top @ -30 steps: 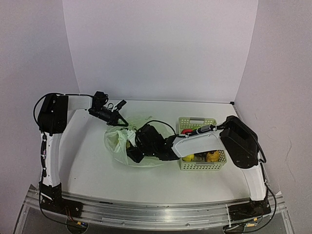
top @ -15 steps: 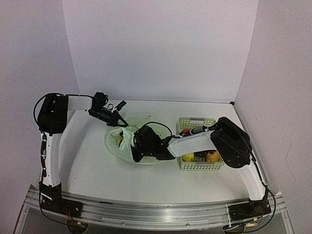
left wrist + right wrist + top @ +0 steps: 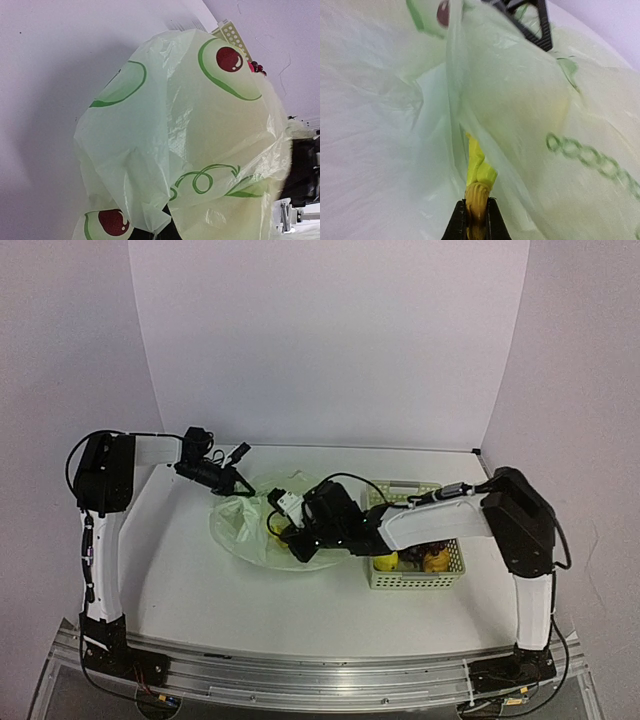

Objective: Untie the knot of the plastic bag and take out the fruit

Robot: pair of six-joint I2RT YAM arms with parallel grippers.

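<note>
The pale green plastic bag (image 3: 243,530) lies at mid-table with its mouth open towards the right; no tied knot shows. My left gripper (image 3: 233,483) is shut on the bag's upper edge and holds it up; in the left wrist view the bag (image 3: 200,125) fills the middle of the frame and only a dark bit of finger (image 3: 167,231) shows. My right gripper (image 3: 476,212) is shut on the brown stem of the yellow bananas (image 3: 480,167) inside the bag's mouth. In the top view it (image 3: 288,538) sits at the bag's right side.
A pale green lattice basket (image 3: 446,571) stands right of the bag, holding yellow fruit (image 3: 436,560); my right forearm lies across its left side. Its corner (image 3: 230,34) shows in the left wrist view. The left gripper's black fingers (image 3: 540,27) show above the bag.
My right arm's elbow has swung to the right and its gripper has drawn back slightly right and up at the bag's mouth. My left gripper has shifted a little left with the bag edge.
</note>
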